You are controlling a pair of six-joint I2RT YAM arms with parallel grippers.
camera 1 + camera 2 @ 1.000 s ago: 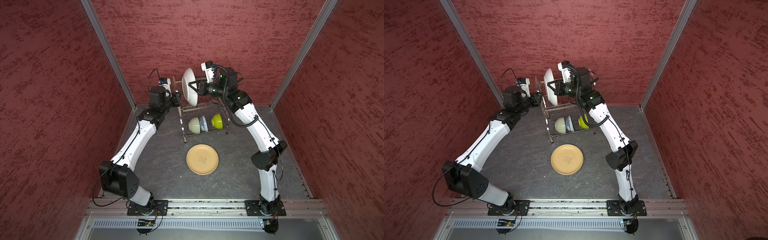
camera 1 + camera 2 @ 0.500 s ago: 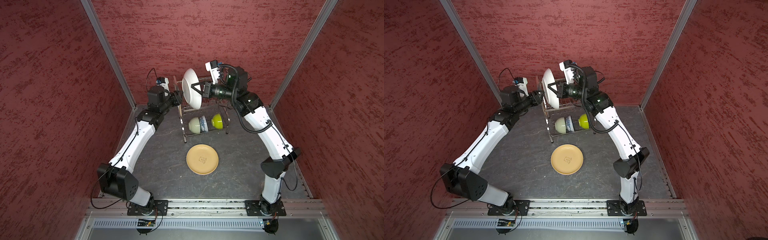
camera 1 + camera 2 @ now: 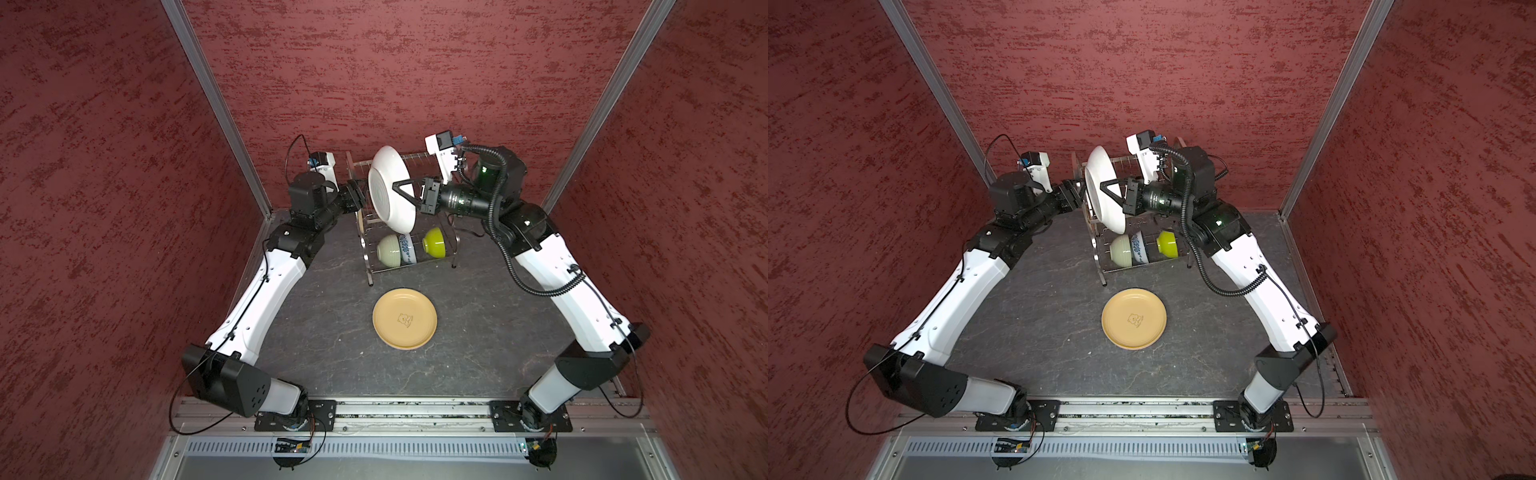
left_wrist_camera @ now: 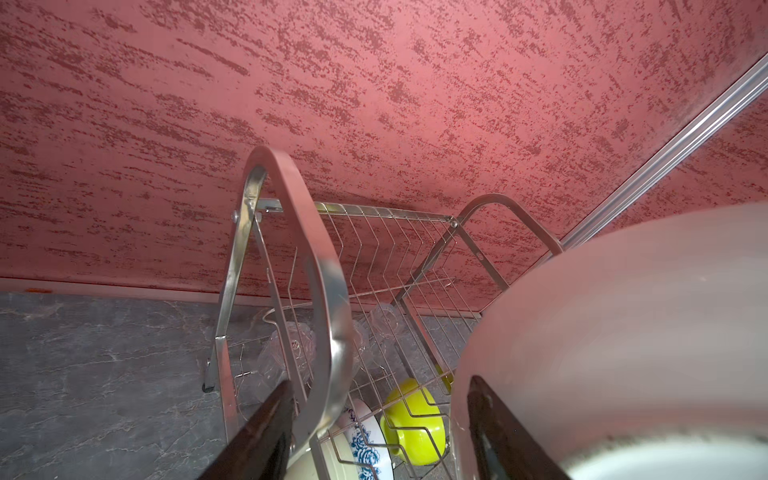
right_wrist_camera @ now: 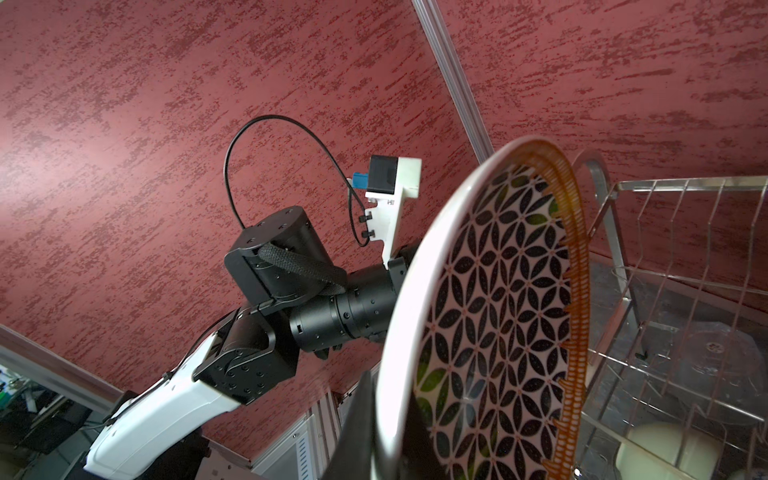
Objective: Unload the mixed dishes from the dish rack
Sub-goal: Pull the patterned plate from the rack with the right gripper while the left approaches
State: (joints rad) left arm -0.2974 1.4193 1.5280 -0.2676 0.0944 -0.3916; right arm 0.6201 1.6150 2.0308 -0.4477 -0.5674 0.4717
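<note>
My right gripper [image 5: 386, 436] is shut on the rim of the black-and-white geometric plate [image 5: 498, 311]. It holds the plate on edge above the dish rack [image 3: 364, 249], and both top views show the plate's white back [image 3: 390, 189]. My left gripper [image 4: 378, 432] is open at the rack's left end, with the curved side frame [image 4: 299, 232] between its fingers and the plate's back beside one finger. On the lower tier lie the cream-green bowl [image 3: 389, 250], the blue-floral bowl [image 3: 408, 249] and the lime bowl [image 3: 434, 242]. Clear tumblers [image 4: 286, 353] lie behind them.
A pale yellow plate [image 3: 404, 318] lies flat on the dark table in front of the rack. Red walls stand close behind and on both sides. The left arm [image 5: 291, 299] reaches in beside the held plate.
My left gripper has opened at the rack's side frame. My right arm has carried the plate a little toward the front, and its elbow has swung outward.
</note>
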